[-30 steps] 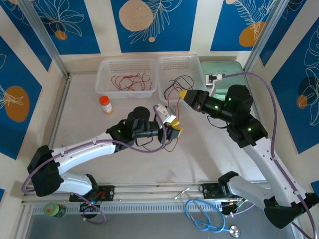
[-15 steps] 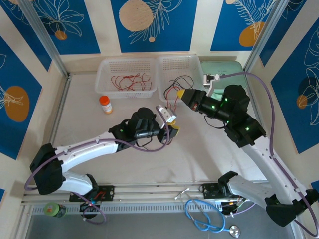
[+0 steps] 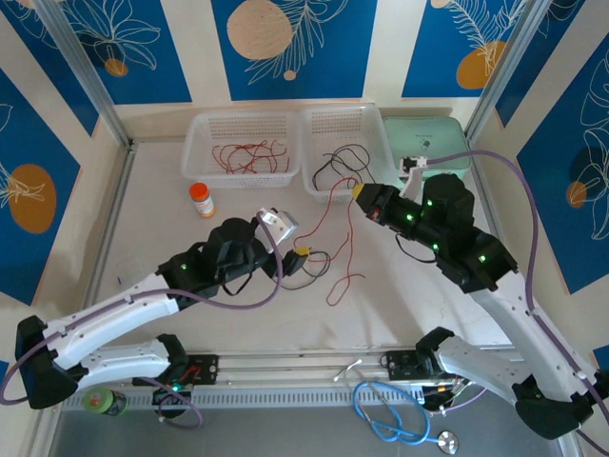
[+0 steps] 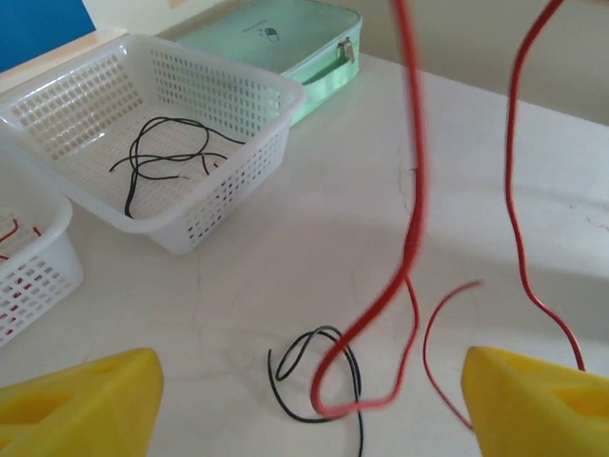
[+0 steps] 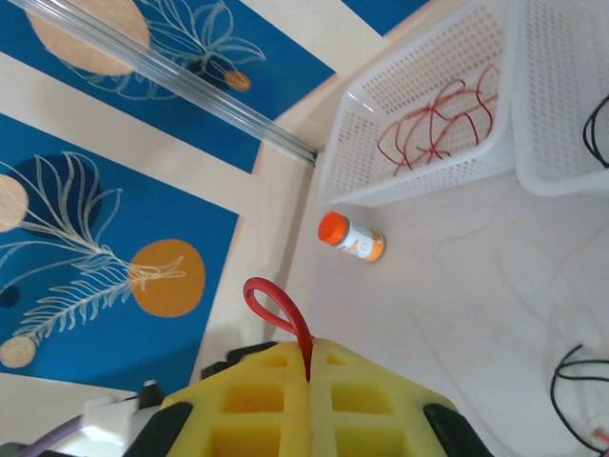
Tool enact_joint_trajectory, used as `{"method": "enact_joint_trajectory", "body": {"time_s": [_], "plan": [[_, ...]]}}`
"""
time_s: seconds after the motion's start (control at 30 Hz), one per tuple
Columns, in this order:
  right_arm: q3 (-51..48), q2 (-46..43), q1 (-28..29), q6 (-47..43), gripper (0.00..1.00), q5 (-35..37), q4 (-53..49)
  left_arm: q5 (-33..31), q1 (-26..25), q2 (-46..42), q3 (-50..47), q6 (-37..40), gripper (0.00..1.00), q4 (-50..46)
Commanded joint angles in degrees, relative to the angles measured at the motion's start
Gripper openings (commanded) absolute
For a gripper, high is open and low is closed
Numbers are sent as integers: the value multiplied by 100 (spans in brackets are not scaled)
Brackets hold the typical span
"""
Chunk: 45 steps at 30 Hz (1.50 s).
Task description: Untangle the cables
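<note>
A red cable (image 3: 344, 240) hangs from my right gripper (image 3: 360, 191), which is shut on its upper end; a small red loop (image 5: 276, 305) sticks out past the closed yellow pads (image 5: 309, 371). The cable's lower part trails onto the table beside a small black cable (image 3: 315, 263). My left gripper (image 3: 290, 238) stands open just left of them, holding nothing. In the left wrist view the red cable (image 4: 412, 190) dangles between the wide yellow fingertips (image 4: 76, 405), looping over the black cable (image 4: 324, 371) on the table.
Two white baskets sit at the back: the left one (image 3: 198, 162) holds red cables, the right one (image 3: 314, 176) black cables. A mint case (image 3: 426, 138) lies right of them. An orange-capped bottle (image 3: 201, 199) stands left of centre. A light blue stethoscope lies by the arm bases.
My left gripper has opened, let go of the cables and drawn back to the left. The black cable now lies on the table. The right gripper, still shut, shifted slightly right.
</note>
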Motion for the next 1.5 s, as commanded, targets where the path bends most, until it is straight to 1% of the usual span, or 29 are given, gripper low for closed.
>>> {"method": "enact_joint_trajectory", "body": {"time_s": [0.0, 0.1, 0.23, 0.3, 0.4, 0.5, 0.6, 0.73, 0.9, 0.97, 1.0, 1.03, 1.07, 1.1, 1.2, 1.27, 1.47], "plan": [[63, 96, 65, -165, 0, 211, -204, 240, -39, -168, 263, 328, 84, -333], [14, 89, 82, -111, 0, 220, -161, 219, -39, -40, 600, 520, 84, -402], [-3, 104, 128, -78, 0, 215, -122, 129, -44, 312, 783, 764, 86, -27], [7, 128, 161, -81, 0, 199, -102, 195, -29, 516, 816, 874, 90, 293], [5, 190, 262, -82, 0, 235, -50, 370, -30, 872, 1019, 931, 100, 716], [-44, 247, 366, -84, 0, 332, 13, 746, -30, 1288, 1491, 934, 100, 698], [-136, 288, 466, -22, 0, 393, 153, 841, -30, 1660, 1839, 861, 100, 748], [-174, 333, 585, -36, 0, 500, 238, 940, -30, 1849, 1874, 668, 100, 1063], [-143, 404, 604, -59, 0, 535, 259, 1111, -30, 1928, 1761, 397, 100, 1286], [-152, 407, 610, -74, 0, 536, 289, 1007, -30, 1963, 1717, 302, 100, 1338], [-143, 405, 611, -68, 0, 545, 299, 857, -30, 1981, 1696, 228, 100, 1349], [-143, 405, 612, -71, 0, 559, 299, 641, -30, 1986, 1660, 143, 97, 1387], [-150, 396, 612, -76, 0, 579, 290, 416, -30, 1967, 1591, 50, 90, 1471], [-152, 388, 612, -76, 0, 602, 282, 255, -30, 1926, 1496, -6, 86, 1569], [-168, 371, 612, -80, 0, 643, 256, -180, -44, 1777, 1226, -131, 83, 1816], [-178, 369, 612, -76, 0, 663, 251, -332, -44, 1681, 1134, -149, 81, 1852], [-169, 383, 596, -86, 0, 662, 256, -388, -39, 1564, 1088, -159, 72, 1724]]}}
